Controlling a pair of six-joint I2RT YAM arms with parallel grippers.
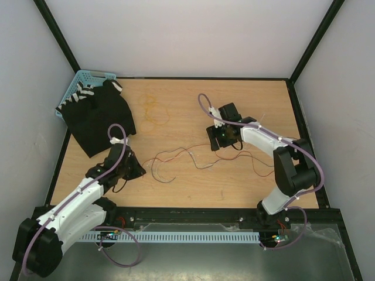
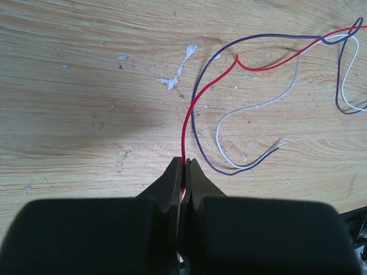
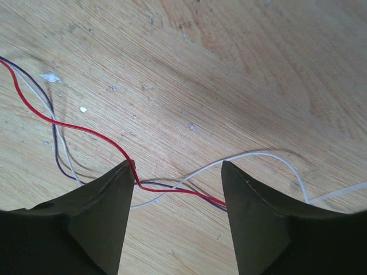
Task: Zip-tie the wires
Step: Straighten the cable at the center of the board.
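The wires (image 1: 176,153) lie in a loose tangle across the middle of the wooden table. My left gripper (image 1: 136,170) sits at their left end. In the left wrist view it (image 2: 185,162) is shut on the red wire (image 2: 198,97), which rises from between the tips. A purple strand (image 2: 252,39) and a white strand (image 2: 258,106) curl beside it. My right gripper (image 1: 220,140) hangs over the tangle's right part. Its jaws (image 3: 176,166) stand open, with the red wire (image 3: 69,125), a white wire (image 3: 258,153) and a purple wire (image 3: 57,154) running across the gap on the table.
A black cloth (image 1: 99,117) lies at the back left, partly over a blue basket (image 1: 82,78). White flecks (image 2: 178,71) dot the wood near the left gripper. A black frame rail (image 1: 193,213) borders the table's near edge.
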